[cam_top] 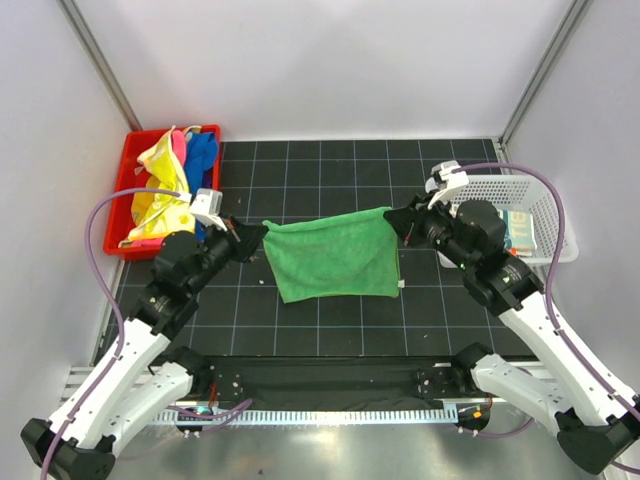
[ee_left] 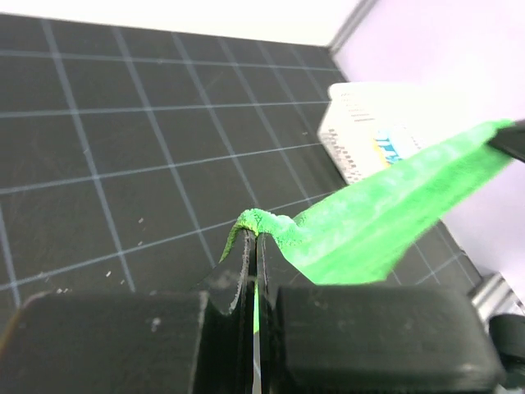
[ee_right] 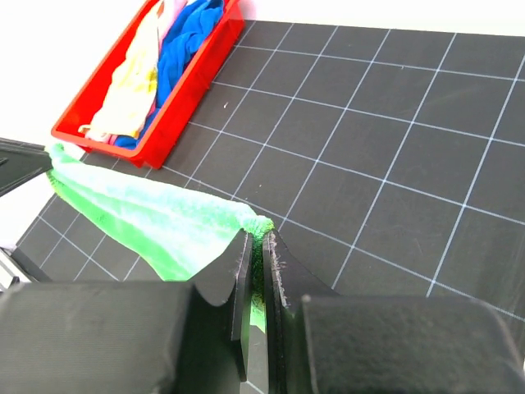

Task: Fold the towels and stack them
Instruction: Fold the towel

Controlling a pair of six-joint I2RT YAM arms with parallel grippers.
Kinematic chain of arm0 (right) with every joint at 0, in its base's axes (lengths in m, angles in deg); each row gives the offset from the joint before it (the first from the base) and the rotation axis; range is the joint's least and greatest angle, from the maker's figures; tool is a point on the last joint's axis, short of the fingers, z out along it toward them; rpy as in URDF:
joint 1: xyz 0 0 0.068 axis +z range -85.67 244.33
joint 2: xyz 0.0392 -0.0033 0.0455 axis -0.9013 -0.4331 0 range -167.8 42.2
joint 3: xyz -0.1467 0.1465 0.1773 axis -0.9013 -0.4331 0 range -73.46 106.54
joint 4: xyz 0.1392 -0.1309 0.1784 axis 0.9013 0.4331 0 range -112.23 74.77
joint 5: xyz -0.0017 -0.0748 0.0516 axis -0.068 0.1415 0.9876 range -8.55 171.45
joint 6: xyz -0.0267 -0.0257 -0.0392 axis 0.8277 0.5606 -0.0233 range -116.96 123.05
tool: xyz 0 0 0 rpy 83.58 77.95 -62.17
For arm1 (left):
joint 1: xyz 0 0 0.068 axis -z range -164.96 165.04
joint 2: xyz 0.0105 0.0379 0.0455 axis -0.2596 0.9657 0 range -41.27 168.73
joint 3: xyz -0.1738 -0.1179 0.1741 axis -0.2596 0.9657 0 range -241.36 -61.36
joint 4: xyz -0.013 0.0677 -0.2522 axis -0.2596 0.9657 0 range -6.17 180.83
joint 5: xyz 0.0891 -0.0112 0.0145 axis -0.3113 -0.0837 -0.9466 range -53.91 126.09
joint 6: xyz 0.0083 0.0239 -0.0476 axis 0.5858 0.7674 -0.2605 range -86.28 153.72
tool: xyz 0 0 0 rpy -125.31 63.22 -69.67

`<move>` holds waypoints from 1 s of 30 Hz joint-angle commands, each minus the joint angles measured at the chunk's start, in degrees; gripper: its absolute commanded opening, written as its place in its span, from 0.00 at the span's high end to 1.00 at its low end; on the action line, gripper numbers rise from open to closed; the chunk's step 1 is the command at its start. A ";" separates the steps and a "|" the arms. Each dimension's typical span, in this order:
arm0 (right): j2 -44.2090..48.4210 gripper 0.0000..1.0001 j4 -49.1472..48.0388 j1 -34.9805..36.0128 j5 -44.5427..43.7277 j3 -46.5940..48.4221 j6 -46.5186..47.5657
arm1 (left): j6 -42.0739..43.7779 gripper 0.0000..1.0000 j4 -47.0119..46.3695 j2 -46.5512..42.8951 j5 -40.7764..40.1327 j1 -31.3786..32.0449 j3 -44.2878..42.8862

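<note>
While the other towels [cam_top: 165, 190] (yellow, pink and blue) are lying bunched in the red bin [cam_top: 131, 175] at the far left, the work in hand is the green towel [cam_top: 335, 258]. The left gripper [cam_top: 252, 238] is pinching this towel's far-left corner, and the left wrist view shows its fingers closed tight on the cloth. The towel is hanging stretched between the two arms over the middle of the dark gridded mat [cam_top: 330, 175]. Its far edge is being held taut and raised; its near edge appears to be hanging above the mat. The right gripper [cam_top: 397, 222] is clamping the far-right corner likewise, fingers narrowed onto the fabric. The white mesh basket [cam_top: 520, 190] is sitting at the right, holding something printed that is not legible.

Judgement: the spreading step is under way and the fold is not yet made. The next move is calling for both arms travelling together at a matched pace, either laying the cloth flat or carrying the held edge toward the near edge. Uneven travel would be risking a skewed fold.
</note>
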 commanded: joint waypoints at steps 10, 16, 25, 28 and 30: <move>-24.04 0.99 -11.01 -3.69 -3.92 3.02 -0.04 | -3.81 1.00 -9.20 24.99 -9.67 -4.34 -8.13; -37.08 0.99 -18.64 -8.78 -1.01 8.47 -0.22 | -2.67 1.00 -16.32 42.81 -5.88 -7.85 -16.39; -54.57 0.99 -23.94 -12.31 1.02 18.05 0.05 | -2.58 1.00 -24.23 63.04 0.89 -12.87 -25.97; -59.06 0.99 -24.46 -13.36 0.93 21.21 0.22 | -2.93 1.00 -25.99 67.19 2.56 -13.75 -29.83; -61.86 0.99 -23.94 -14.06 1.45 23.76 0.14 | -3.02 1.00 -27.40 70.44 4.49 -14.10 -31.34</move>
